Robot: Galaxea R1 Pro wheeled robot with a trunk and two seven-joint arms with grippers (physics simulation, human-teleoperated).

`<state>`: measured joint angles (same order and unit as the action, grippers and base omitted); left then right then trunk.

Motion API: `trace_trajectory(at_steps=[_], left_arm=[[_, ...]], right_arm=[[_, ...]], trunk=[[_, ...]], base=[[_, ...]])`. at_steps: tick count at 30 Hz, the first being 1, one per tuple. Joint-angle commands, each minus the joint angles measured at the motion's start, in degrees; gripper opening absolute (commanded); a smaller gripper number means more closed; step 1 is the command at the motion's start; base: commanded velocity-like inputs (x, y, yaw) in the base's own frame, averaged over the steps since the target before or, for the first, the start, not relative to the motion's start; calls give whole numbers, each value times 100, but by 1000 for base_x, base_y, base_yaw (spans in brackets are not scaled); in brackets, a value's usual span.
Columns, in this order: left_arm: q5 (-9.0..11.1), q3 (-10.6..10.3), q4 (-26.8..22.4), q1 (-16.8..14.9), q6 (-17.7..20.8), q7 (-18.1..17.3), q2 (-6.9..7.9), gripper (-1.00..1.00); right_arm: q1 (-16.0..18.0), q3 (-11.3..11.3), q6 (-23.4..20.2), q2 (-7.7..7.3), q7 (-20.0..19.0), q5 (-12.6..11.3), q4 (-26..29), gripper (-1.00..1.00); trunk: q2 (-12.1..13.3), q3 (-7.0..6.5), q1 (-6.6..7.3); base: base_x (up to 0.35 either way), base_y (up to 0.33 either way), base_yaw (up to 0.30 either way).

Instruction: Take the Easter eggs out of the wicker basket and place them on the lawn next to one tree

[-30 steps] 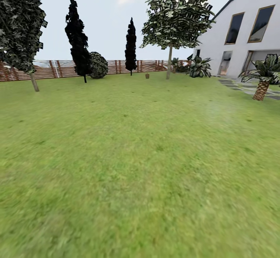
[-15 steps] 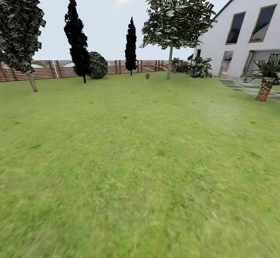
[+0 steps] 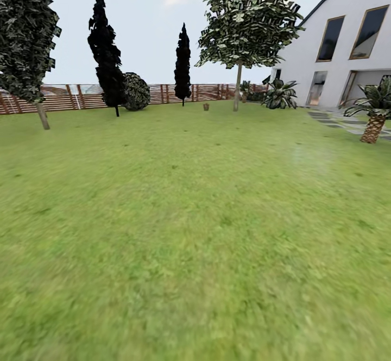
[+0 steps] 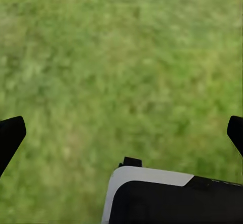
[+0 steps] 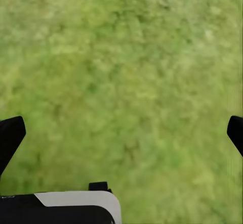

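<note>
Two grippers are seen over bare grass. The left gripper (image 4: 121,133) has its jaws spread wide and nothing is held; the right gripper (image 5: 121,133) is released in the same way — only the dark tips are visible at the edges. In the head view the lawn (image 3: 195,230) stretches to a wooden fence (image 3: 70,97). Far off, a small brown object, probably the wicker basket (image 3: 206,107), stands on the grass just beside the tree (image 3: 237,86) — eggs cannot be made out. A white house (image 3: 347,51) is at the right.
</note>
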<state>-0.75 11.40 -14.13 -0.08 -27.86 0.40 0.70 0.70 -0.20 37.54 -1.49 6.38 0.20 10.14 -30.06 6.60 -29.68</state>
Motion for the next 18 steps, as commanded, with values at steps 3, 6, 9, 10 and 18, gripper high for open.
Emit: trace_trajectory(at_steps=[3,6,9,10,18], left_arm=[[-12,8,-9,-1,47,4,-7,100],[-12,9,-10,-1,60,4,-4,100],[-11,11,-11,-1,61,4,-8,100],[-11,9,-11,-1,61,4,-8,100],[-4,11,-11,-1,39,4,-2,100]], right_arm=[[5,2,16,2,13,5,-3,100],[3,2,13,6,13,6,-3,100],[6,3,9,8,13,10,-9,100],[7,3,8,8,13,10,-10,100],[5,3,10,9,13,15,-12,100]], trunk=[[-8,9,-6],[-8,9,-6],[-8,9,-6],[-8,9,-6],[-8,9,-6]], base=[[342,0,0],[342,0,0],[342,0,0],[342,0,0],[281,11,0]])
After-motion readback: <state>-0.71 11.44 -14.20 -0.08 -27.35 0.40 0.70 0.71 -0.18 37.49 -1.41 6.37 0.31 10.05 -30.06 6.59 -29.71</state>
